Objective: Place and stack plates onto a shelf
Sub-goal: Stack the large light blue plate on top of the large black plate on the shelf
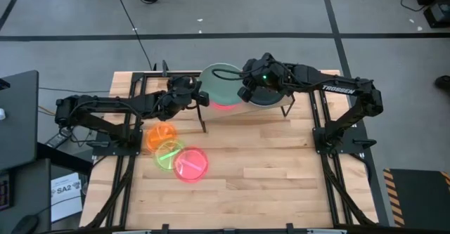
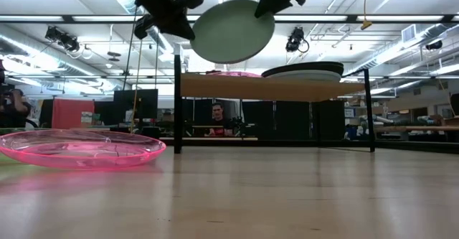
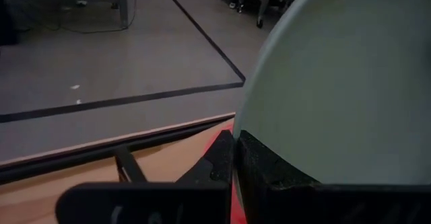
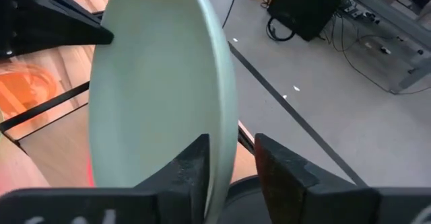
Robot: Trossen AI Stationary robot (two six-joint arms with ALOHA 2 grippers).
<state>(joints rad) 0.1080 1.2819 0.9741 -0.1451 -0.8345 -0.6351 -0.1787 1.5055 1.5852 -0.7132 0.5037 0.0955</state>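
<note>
A mint-green plate (image 1: 221,81) hangs tilted above the shelf (image 2: 265,88), held between both arms. My left gripper (image 1: 202,95) is shut on its left rim. My right gripper (image 1: 246,90) stands open at the plate's right rim, one finger on each side of the edge (image 4: 222,143). Under the plate a red plate (image 1: 225,106) lies flat on the shelf. A stack of larger plates (image 2: 305,72) sits on the shelf's right half. Orange (image 1: 162,134), neon-green (image 1: 169,153) and pink (image 1: 191,164) plates lie on the tabletop. My left gripper pinches the mint-green plate's rim (image 3: 250,126) between its two fingers, coming about level from the table's left. The plate is lifted clear of the shelf and stands steeply tilted. My right gripper straddles the opposite rim; whether a finger (image 4: 192,163) touches the plate's face I cannot tell.
The shelf's thin black legs (image 2: 177,102) stand on the slatted tabletop (image 1: 267,164). The three small plates overlap near the table's left. The table's middle and right are bare wood. People and desks show in the room beyond.
</note>
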